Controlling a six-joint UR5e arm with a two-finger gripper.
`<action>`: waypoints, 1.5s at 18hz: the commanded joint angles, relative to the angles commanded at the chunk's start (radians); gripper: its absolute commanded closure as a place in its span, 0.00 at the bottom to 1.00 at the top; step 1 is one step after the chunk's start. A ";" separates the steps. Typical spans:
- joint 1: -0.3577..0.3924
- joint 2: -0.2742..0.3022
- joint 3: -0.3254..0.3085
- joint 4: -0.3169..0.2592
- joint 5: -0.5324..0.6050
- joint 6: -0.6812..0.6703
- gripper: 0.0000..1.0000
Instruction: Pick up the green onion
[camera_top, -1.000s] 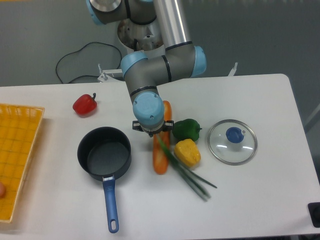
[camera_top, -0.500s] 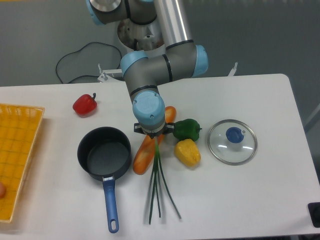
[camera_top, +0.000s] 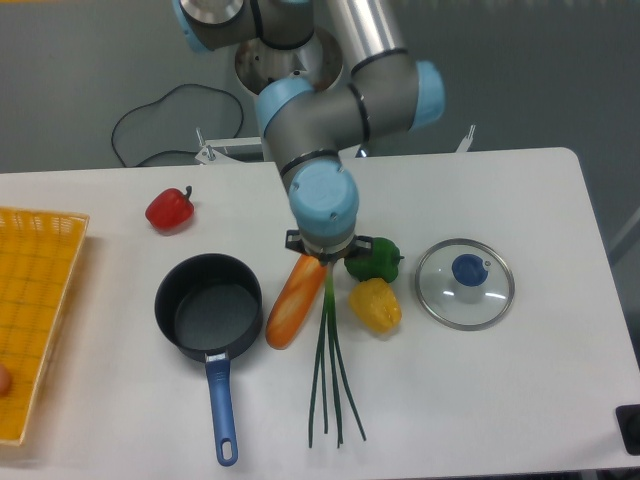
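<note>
Just below the middle of the frame the green onion (camera_top: 330, 370) hangs as a thin bunch of dark green stalks, gathered tight at the top under the gripper (camera_top: 328, 256) and fanning into several separate leaves whose tips end near the lower centre. Its upper end disappears beneath the arm's blue-capped wrist, so any pale end is hidden. The gripper's fingers are covered by that wrist from this angle; the stalks run straight up into it, so it appears clamped on the onion's top, though the jaws themselves cannot be made out. Whether the leaf tips touch the white table (camera_top: 500, 390) or hang just above it cannot be told. Left of the stalks lies an orange baguette-like loaf (camera_top: 295, 302), tilted, its upper end near the gripper. Right of the stalks sit a yellow pepper (camera_top: 375, 305) and, just above it, a green bell pepper (camera_top: 375, 258), partly covered by the wrist. A black saucepan (camera_top: 208, 308) with a blue handle stands at centre left, a glass lid (camera_top: 464, 283) with a blue knob at the right, a red pepper (camera_top: 169, 208) at upper left, and a yellow basket (camera_top: 35, 300) cut off by the left edge. No writing or labels can be read anywhere.
</note>
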 joint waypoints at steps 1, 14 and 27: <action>0.000 0.017 0.003 0.008 -0.003 0.055 1.00; 0.049 0.075 0.026 0.009 -0.005 0.502 1.00; 0.063 0.089 0.023 0.002 -0.005 0.554 1.00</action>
